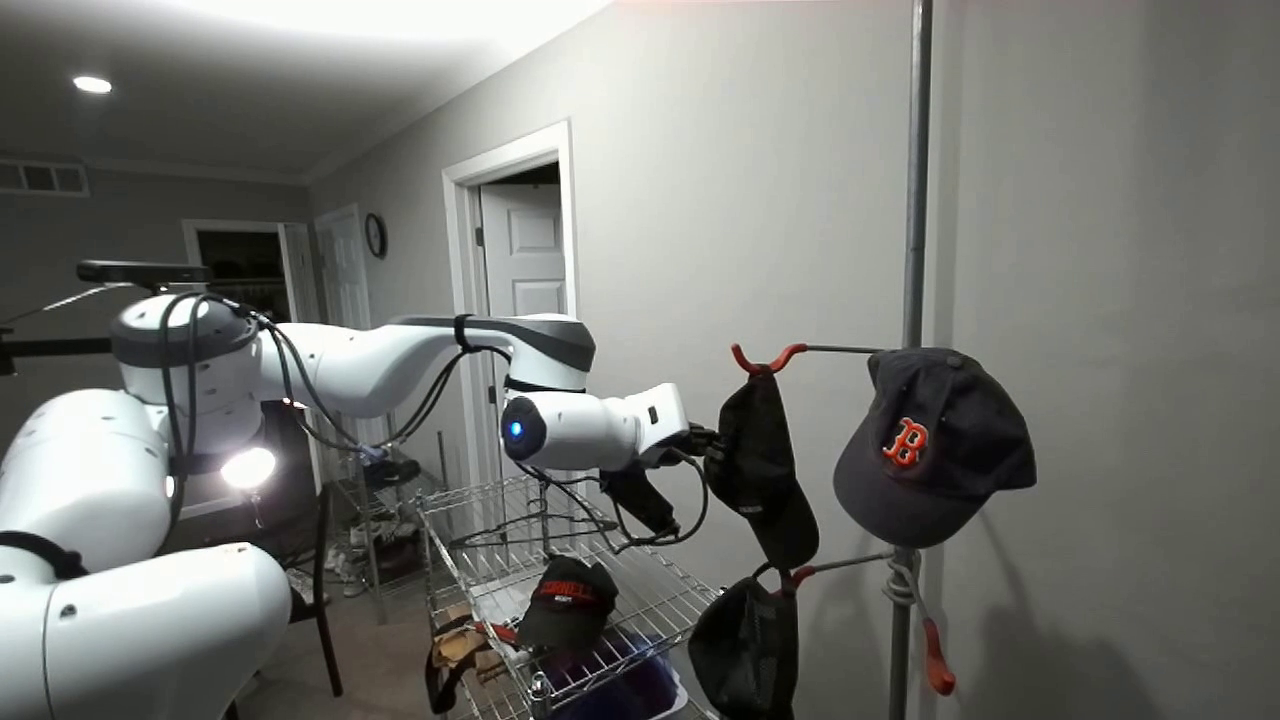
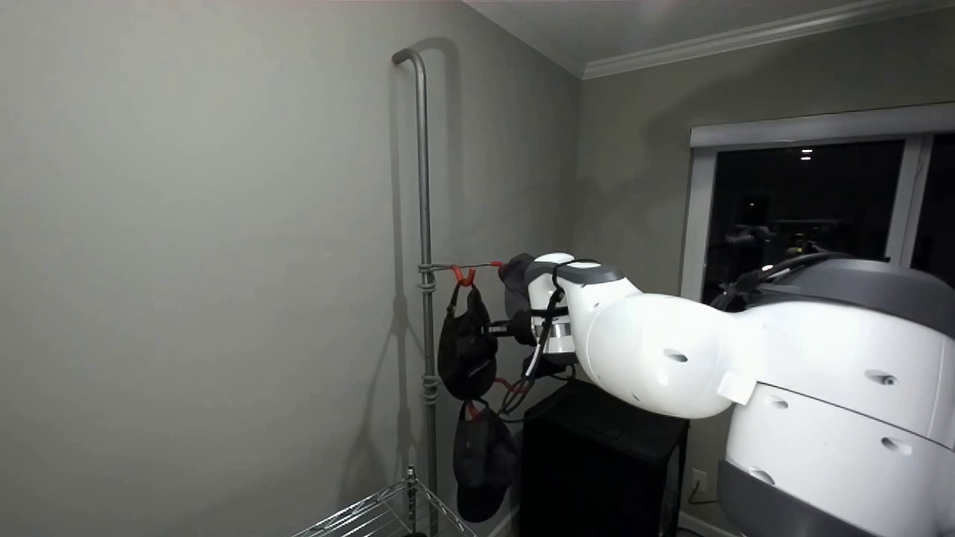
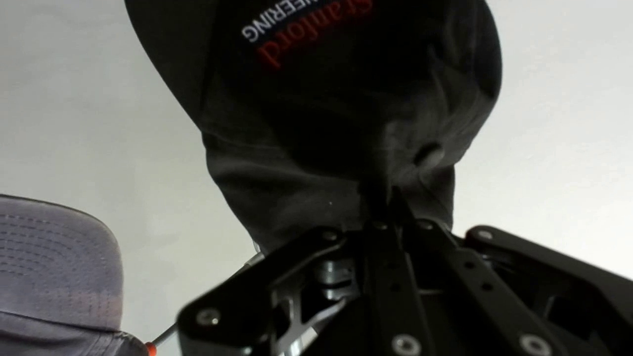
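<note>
Stretching in from the left of an exterior view, the white arm [image 1: 345, 368] bends at the elbow, runs nearly level, then drops at the wrist. We see its black gripper [image 1: 714, 448] pointing right, fingers pressed together against a black cap [image 1: 758, 465] hung from a red hook [image 1: 788, 357]; we cannot tell whether cloth is pinched. Farthest right hangs a navy cap [image 1: 940, 450].

Matt cloth cap [image 3: 336, 109], smooth metal pole [image 1: 918, 180]

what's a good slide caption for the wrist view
Shut hand against a dark Stanford cap, with part of a greyer cap at picture left.
</note>
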Robot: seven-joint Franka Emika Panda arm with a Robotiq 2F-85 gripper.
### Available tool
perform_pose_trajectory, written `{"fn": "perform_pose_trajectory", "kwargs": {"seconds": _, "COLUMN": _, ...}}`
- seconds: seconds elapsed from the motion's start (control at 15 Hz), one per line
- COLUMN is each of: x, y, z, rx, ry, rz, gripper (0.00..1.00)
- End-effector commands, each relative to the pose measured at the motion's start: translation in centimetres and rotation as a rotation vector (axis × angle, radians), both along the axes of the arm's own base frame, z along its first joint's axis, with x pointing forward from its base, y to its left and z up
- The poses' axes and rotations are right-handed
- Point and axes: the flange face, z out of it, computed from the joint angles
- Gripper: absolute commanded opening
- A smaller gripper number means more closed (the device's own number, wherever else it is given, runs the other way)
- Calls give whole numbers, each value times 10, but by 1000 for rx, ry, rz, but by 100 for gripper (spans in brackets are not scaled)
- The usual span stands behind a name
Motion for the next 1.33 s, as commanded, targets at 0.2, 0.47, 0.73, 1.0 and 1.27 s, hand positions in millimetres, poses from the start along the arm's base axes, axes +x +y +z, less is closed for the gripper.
{"fn": "perform_pose_trajectory", "kwargs": {"seconds": 0.2, "x": -13, "y": -2, "z": 21, "rx": 31, "ry": -42, "rz": -48, "gripper": 6}}
{"fn": "perform_pose_trajectory", "kwargs": {"seconds": 0.47, "x": -40, "y": 4, "z": 38, "rx": 57, "ry": -27, "rz": -74, "gripper": 6}}
{"fn": "perform_pose_trajectory", "kwargs": {"seconds": 0.73, "x": -66, "y": 18, "z": 50, "rx": 65, "ry": -24, "rz": -75, "gripper": 6}}
{"fn": "perform_pose_trajectory", "kwargs": {"seconds": 1.0, "x": -82, "y": 28, "z": 59, "rx": 77, "ry": -54, "rz": -103, "gripper": 6}}
{"fn": "perform_pose_trajectory", "kwargs": {"seconds": 1.27, "x": -87, "y": 32, "z": 66, "rx": 80, "ry": -77, "rz": -156, "gripper": 33}}
